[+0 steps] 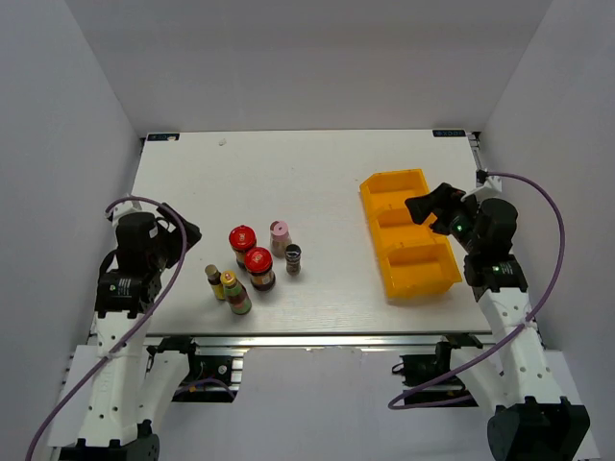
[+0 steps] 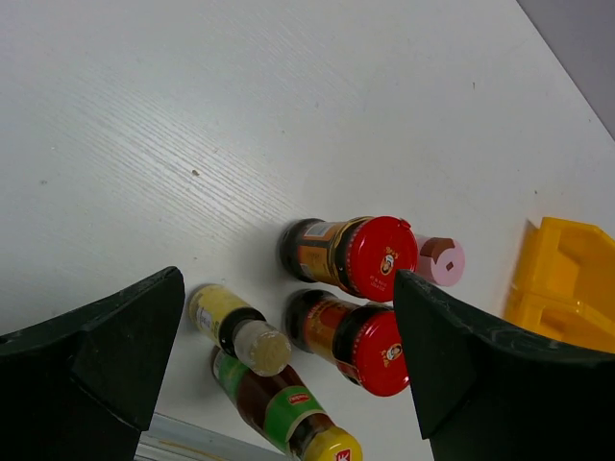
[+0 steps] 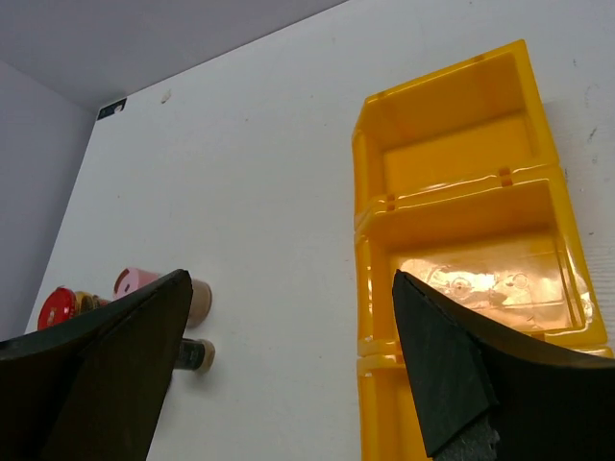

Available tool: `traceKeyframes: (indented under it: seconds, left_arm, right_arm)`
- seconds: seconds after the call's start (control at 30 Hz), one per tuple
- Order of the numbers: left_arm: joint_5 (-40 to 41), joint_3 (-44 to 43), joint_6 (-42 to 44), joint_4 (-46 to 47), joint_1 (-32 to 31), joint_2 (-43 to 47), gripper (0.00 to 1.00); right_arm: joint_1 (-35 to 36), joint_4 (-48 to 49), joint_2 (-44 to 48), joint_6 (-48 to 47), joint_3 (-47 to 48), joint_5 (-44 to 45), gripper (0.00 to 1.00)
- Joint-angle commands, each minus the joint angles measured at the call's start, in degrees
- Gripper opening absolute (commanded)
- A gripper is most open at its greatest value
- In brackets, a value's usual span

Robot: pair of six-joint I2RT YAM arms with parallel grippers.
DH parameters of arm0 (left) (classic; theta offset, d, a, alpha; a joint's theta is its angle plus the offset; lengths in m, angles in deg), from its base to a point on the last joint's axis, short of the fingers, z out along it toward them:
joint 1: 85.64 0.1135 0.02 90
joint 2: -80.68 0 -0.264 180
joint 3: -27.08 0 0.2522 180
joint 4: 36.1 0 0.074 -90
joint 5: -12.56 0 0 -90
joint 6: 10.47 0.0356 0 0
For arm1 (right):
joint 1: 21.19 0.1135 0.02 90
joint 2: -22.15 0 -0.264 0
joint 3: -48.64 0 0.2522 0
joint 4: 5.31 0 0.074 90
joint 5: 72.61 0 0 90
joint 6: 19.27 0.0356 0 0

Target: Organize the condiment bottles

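Looks like the very start of the job: nothing sorted yet, all six bottles left to do. Nearest, close to the near edge of the table (image 1: 317,163) on the left: the sauce bottle (image 1: 236,294) and, just left of it, the brown bottle (image 1: 213,281). A bit farther: the near jar (image 1: 259,268), with the shaker (image 1: 293,258) just to its right. Farther again: the far jar (image 1: 242,241) and, to its right, the pink bottle (image 1: 280,236). All bunched close, some maybe touching, hard to tell. All standing up straight, caps pointing up, long side running up and down, none tipped over. Over on the right, well apart from the bunch: the tray (image 1: 420,287), long side running near to far, no bottle in any of its three boxes. As for the left gripper (image 1: 190,230): off to the left of the bunch, fingers spread wide, holding nothing. As for the right gripper (image 1: 415,206): over the tray, fingers spread wide too, holding nothing. Probably a good first pick: a bottle at the edge of the bunch, easier to reach without knocking the others.
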Motion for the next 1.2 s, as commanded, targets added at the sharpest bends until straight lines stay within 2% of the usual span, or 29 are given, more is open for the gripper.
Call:
traceKeyframes:
  seconds: [0.0,0.17,0.27,0.33,0.43,0.47,0.57,0.73,0.8,0.83,0.87,0.93,1.07,1.17]
  left_arm:
    - [1.27,0.53,-0.24,1.87,0.16,-0.62,0.98]
    - [0.65,2.55,-0.33,3.54,0.16,-0.62,0.98]
    - [1.09,2.82,-0.24,3.63,0.16,-1.23,0.98]
    - [1.18,2.91,-0.24,3.81,0.16,-2.02,0.98]
    - [0.56,2.91,-0.33,4.33,0.16,-2.73,0.98]
    - [0.21,2.99,-0.33,4.68,0.16,-2.99,0.98]
    - [-0.84,3.70,-0.24,5.39,0.16,-2.99,0.98]
    - [-0.32,4.31,0.02,4.51,0.16,-2.82,0.98]
    - [0.03,4.40,-0.07,4.34,0.16,-2.82,0.98]
    - [-0.05,4.49,-0.07,4.34,0.16,-2.82,0.98]
    - [-0.40,4.58,0.02,4.60,0.16,-2.82,0.98]
    - [-0.84,4.84,0.28,5.12,0.16,-2.91,0.98]
    - [-1.20,5.45,0.81,5.30,0.24,-3.52,0.98]
    - [-1.37,5.98,1.07,5.48,0.16,-3.43,0.98]
  right_arm:
    - [-0.22,1.24,1.69,-1.68,-0.63,-4.03,0.89]
    - [-0.22,5.62,4.33,-3.53,-3.35,-8.16,0.89]
    - [-0.13,5.99,4.07,-6.68,-3.10,-13.25,0.89]
    - [0.57,5.20,2.85,-9.06,-2.04,-19.66,0.89]
    - [7.93,4.67,3.01,-14.41,-0.46,-19.78,0.89]
    - [14.31,2.84,3.02,-16.00,-0.10,-18.38,0.89]
    - [24.70,2.21,1.88,-20.40,1.13,-11.60,0.89]
    - [33.86,2.38,-3.74,-23.91,3.68,-11.16,0.89]
    - [43.08,3.51,-5.59,-27.85,4.12,-6.52,0.89]
    - [50.68,3.96,-6.21,-30.40,4.21,-3.54,0.89]
    - [54.32,5.53,-6.91,-32.34,4.21,0.76,0.89]
    - [61.17,7.39,-9.89,-37.97,5.08,1.50,0.89]
    - [67.71,7.39,-17.62,-43.16,9.47,-0.51,0.89]
    - [72.54,8.44,-24.91,-45.36,13.78,3.41,0.89]
